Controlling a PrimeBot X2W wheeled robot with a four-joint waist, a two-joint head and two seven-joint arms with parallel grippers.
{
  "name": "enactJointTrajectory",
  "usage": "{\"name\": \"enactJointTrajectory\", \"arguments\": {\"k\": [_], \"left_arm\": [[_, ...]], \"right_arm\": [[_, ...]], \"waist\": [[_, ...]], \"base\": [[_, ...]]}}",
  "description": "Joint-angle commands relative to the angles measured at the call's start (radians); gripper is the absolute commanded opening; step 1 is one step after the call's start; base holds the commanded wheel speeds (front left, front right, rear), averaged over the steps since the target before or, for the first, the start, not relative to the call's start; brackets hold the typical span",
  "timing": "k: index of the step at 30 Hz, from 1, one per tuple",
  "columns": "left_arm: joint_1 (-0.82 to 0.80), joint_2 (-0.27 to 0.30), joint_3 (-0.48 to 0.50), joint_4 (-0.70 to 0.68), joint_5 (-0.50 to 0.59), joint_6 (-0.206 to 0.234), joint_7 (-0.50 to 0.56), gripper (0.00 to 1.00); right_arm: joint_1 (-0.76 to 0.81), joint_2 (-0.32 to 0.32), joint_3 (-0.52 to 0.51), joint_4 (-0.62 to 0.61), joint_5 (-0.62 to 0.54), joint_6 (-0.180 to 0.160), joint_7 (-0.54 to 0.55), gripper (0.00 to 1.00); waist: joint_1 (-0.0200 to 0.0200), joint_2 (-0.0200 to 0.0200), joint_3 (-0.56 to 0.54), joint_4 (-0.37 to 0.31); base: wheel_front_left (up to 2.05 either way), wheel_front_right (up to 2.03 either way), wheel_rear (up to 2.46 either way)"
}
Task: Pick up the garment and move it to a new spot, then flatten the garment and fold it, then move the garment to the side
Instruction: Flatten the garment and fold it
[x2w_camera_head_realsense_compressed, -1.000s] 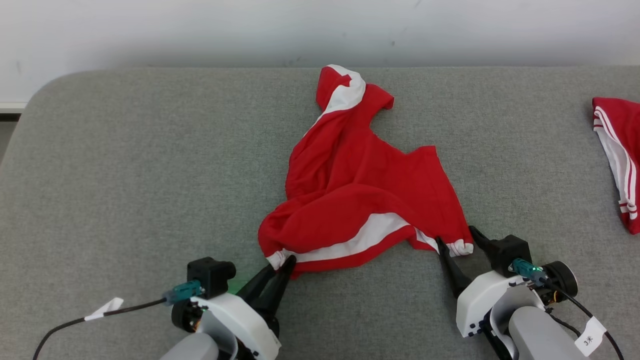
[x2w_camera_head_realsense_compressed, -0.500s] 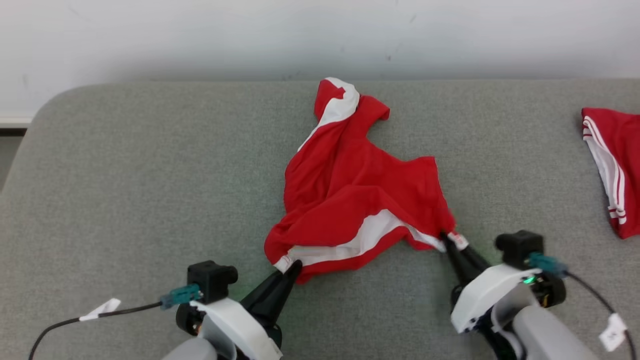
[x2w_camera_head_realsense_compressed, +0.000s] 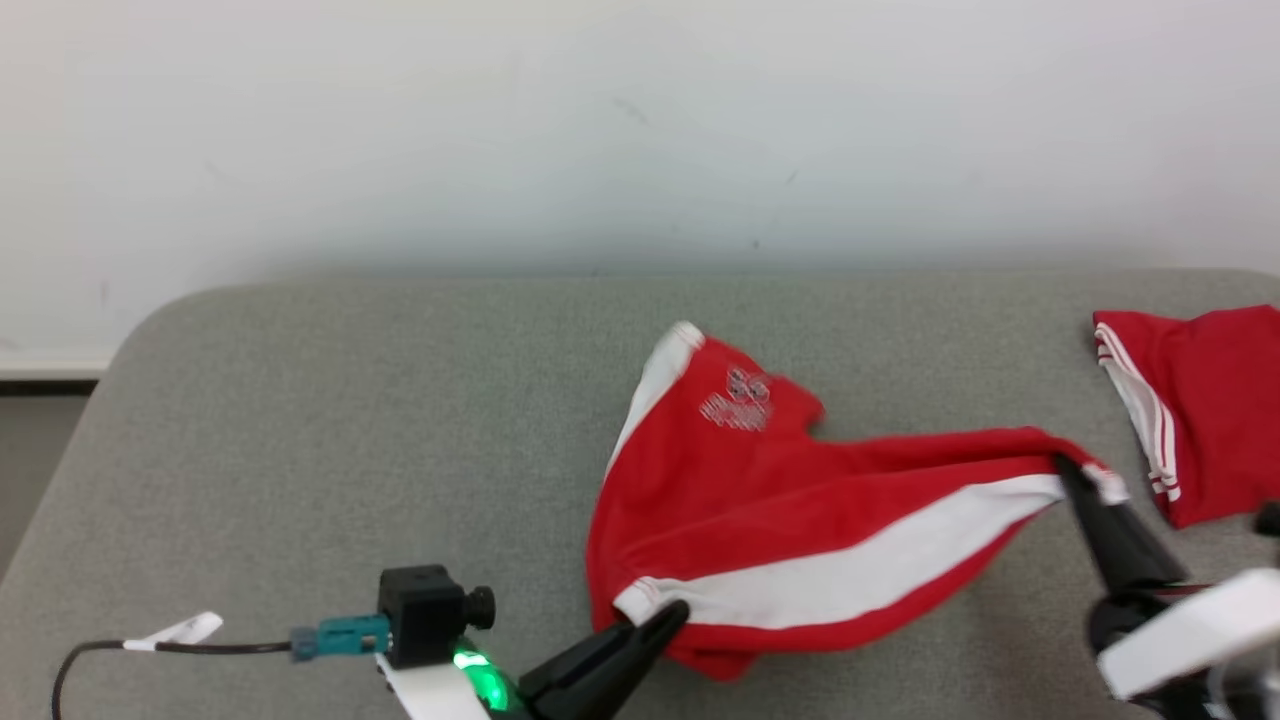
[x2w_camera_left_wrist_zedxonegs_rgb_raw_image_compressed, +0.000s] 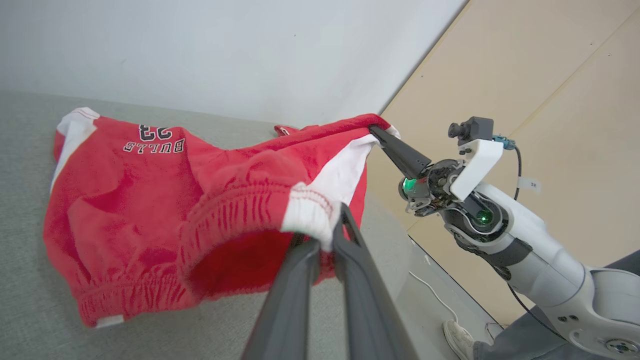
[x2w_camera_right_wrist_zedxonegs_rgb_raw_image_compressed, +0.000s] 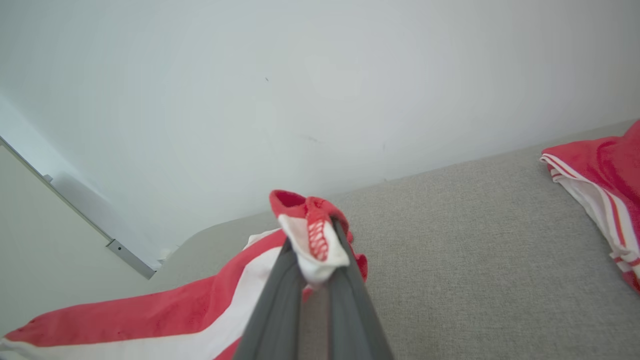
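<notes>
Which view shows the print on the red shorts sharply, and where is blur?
Left wrist view: sharp, the print on the red shorts reads upside down. Head view: that print is smeared; a green light glows near the left gripper. Right wrist view: the right gripper looks soft, grey surface crisp.

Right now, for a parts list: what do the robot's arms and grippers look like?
The left gripper and right gripper each have two long, dark fingers. A white bracket on each wrist carries a black camera with a teal plug and a black cable bearing a white tag. A green light glows at the wrist; the right forearm is pale grey.
</notes>
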Motion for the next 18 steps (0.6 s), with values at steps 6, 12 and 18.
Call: {"name": "enactJointTrajectory", "arguments": {"k": [6,12,18], "left_arm": [[-0.023,0.073,0.04,-0.245,-0.051,0.044,0.062,0.0],[-0.118,0.086,0.089,-0.39,-0.116,0.129,0.17,0.0],[-0.345,0.099,0.174,-0.339,-0.12,0.164,0.292,0.0]], "right_arm": [[0.145,-0.031,-0.205,-0.293,0.092,0.003,0.078,0.0],[0.155,0.046,-0.359,-0.519,0.132,0.003,0.206,0.0],[-0.046,0.149,-0.453,-0.493,0.036,0.003,0.362,0.0]], "waist": [[0.0001,-0.0001,-0.04,-0.018],[0.0001,-0.0001,-0.011,-0.033],[0.0001,-0.0001,0.079,-0.038]], "base": [[0.0,0.0,0.0],[0.0,0.0,0.0],[0.0,0.0,0.0]]}}
